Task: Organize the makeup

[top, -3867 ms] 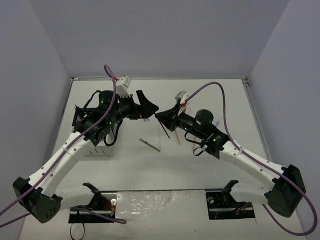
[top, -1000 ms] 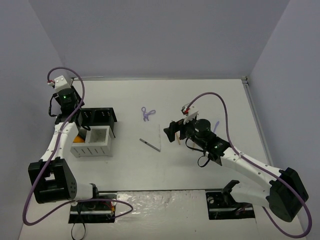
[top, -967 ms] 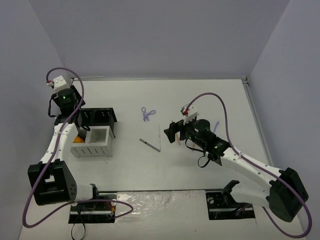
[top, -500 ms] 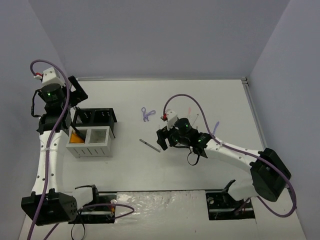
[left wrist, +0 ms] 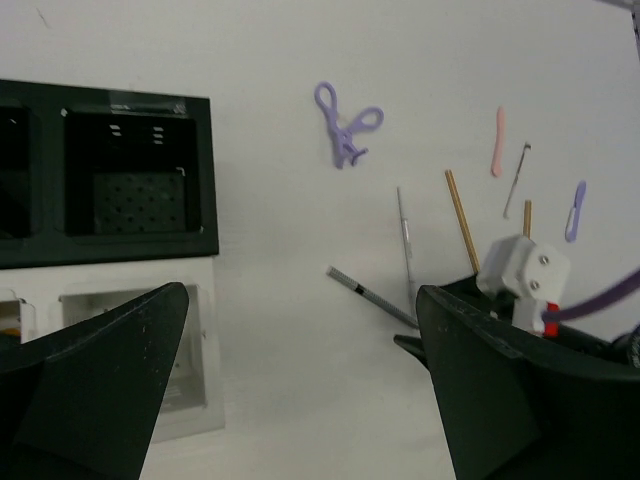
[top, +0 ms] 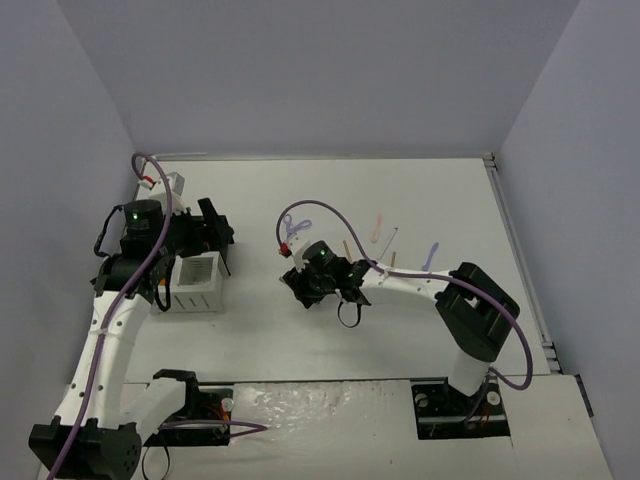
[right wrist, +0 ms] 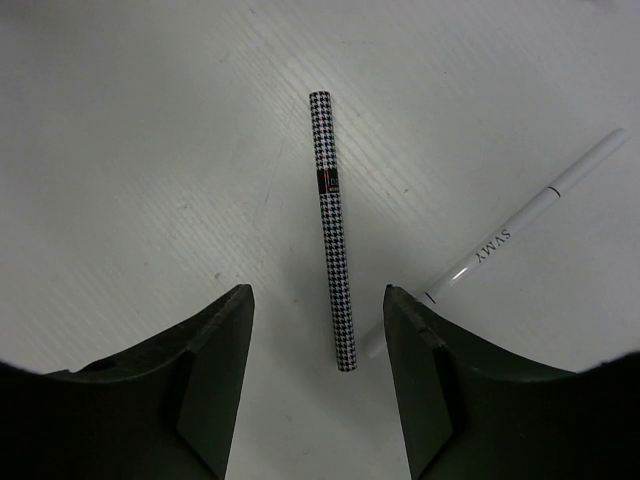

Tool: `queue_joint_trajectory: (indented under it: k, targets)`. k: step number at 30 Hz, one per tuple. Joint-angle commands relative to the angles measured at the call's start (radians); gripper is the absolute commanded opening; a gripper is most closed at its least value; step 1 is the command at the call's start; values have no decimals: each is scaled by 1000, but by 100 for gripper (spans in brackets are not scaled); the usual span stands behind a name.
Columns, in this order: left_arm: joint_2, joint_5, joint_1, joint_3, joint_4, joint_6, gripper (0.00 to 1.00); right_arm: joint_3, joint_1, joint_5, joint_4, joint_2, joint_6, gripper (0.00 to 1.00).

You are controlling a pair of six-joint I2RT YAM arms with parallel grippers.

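Right claw (right wrist: 318,305): jaws apart, straddling checkered pencil (right wrist: 333,230) lying on table (right wrist: 140,130), no contact; white pencil (right wrist: 520,225) just beside. Left claw (left wrist: 300,300): jaws wide apart, above organizer (left wrist: 110,250).

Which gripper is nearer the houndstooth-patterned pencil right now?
Right. The right gripper hangs directly over the houndstooth pencil, straddling it. The left gripper is well off to its left, above the organizer box.
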Motion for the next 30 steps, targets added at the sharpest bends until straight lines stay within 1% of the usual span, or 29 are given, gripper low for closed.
queue_joint_trajectory:
  k: [1, 5, 10, 11, 13, 15, 18, 21, 23, 25, 30]
  targets:
    - [-33, 24, -3, 3, 40, -49, 97, 68, 13, 63, -9, 42, -17, 47]
    - [-29, 39, -14, -16, 61, -71, 97, 79, 24, 91, -25, 92, -18, 42]
    - [-22, 49, -28, -25, 72, -89, 97, 84, 45, 147, -43, 132, -18, 29]
    - [-22, 49, -29, -28, 74, -92, 97, 84, 49, 150, -44, 136, -18, 24]
    - [-24, 48, -31, -34, 77, -100, 97, 81, 53, 154, -43, 139, -17, 11]
    - [-23, 49, -33, -38, 77, -109, 97, 79, 59, 156, -44, 128, -17, 2]
    - [-19, 57, -41, -40, 80, -127, 97, 70, 63, 153, -30, 89, -13, 0]
    - [-9, 77, -48, -41, 96, -145, 97, 40, 66, 126, 36, 4, 1, 0]
    - [0, 92, -56, -42, 101, -166, 97, 3, 73, 110, 101, -65, 20, 0]
    - [8, 94, -79, -45, 111, -184, 97, -62, 78, 106, 222, -171, 43, 0]
    - [25, 65, -150, -46, 159, -238, 97, -149, 109, 156, 398, -353, 72, 0]
